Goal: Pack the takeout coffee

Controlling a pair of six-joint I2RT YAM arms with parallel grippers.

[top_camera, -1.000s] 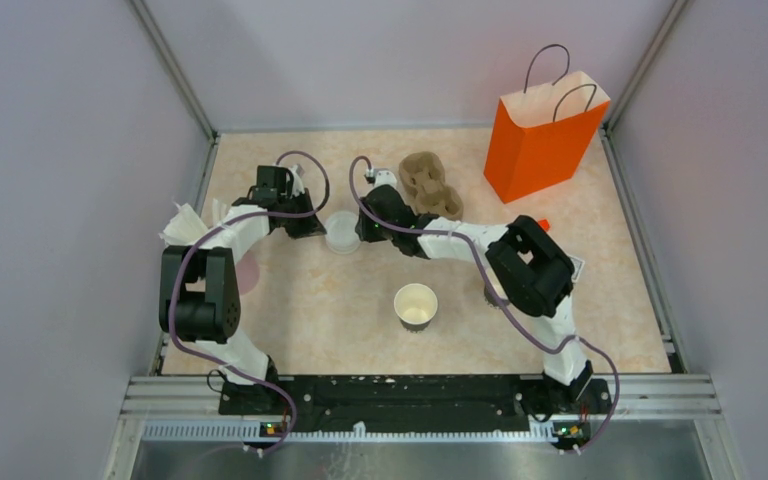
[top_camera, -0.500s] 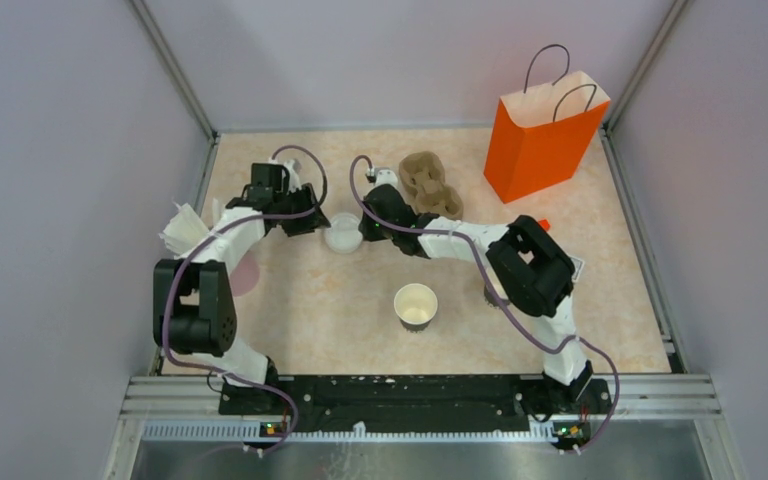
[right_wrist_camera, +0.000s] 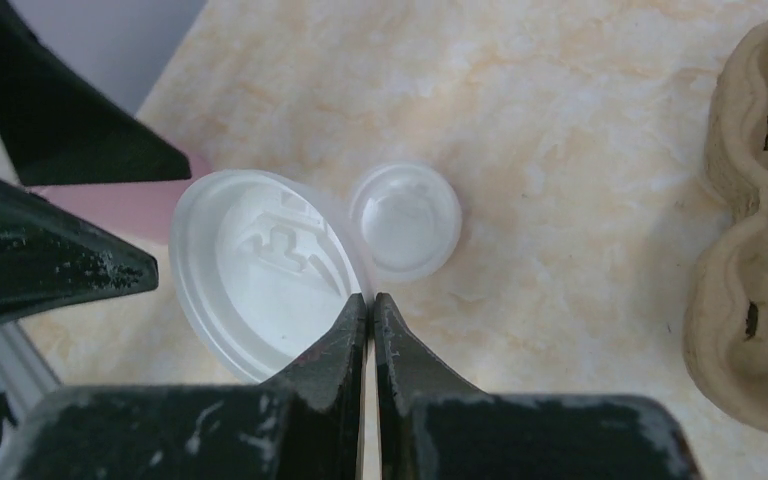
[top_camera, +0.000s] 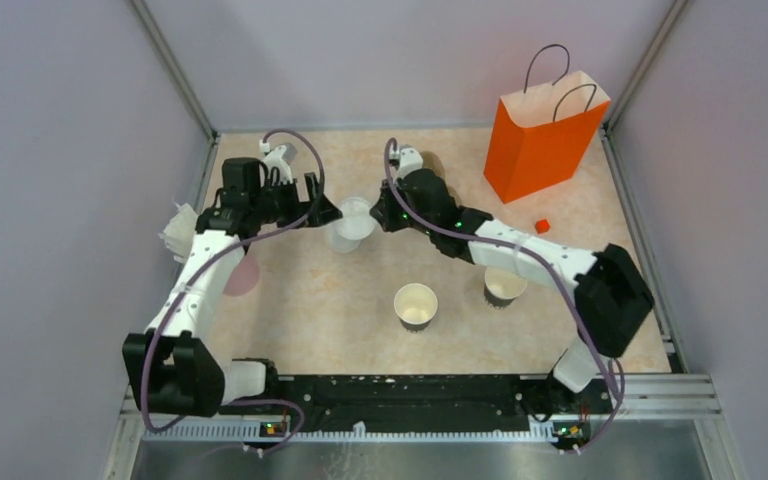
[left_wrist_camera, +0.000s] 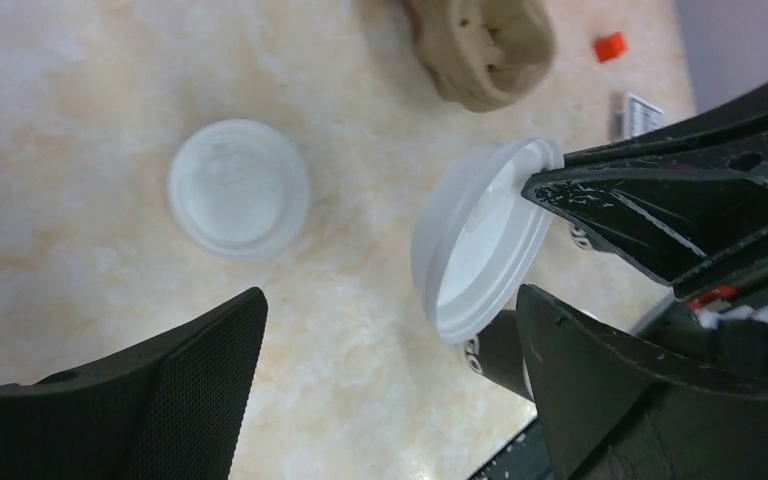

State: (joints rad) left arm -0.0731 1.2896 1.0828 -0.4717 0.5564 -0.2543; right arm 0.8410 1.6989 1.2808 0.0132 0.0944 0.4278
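My right gripper (right_wrist_camera: 370,300) is shut on the rim of a round white lid (right_wrist_camera: 250,270) and holds it tilted above the table. My left gripper (left_wrist_camera: 392,300) stands wide open beside that lid (left_wrist_camera: 480,240), touching nothing. A second white lid (left_wrist_camera: 238,188) lies flat on the table below. In the top view both grippers meet around the held lid (top_camera: 356,212) at the back middle. Two dark-sided paper cups of the takeout coffee stand open without lids, one (top_camera: 416,305) in the middle front and one (top_camera: 503,285) under the right forearm.
The orange paper bag (top_camera: 543,130) stands upright at the back right. A brown pulp cup tray (right_wrist_camera: 760,230) lies behind the right gripper. A small red piece (top_camera: 541,226) lies near the bag. White napkins (top_camera: 182,230) and a pink disc (top_camera: 243,275) sit at the left edge.
The left gripper has opened and let go of the lids. The right gripper has shut on the top lid and lifted it off the other. Both arms have stretched back, uncovering the second cup.
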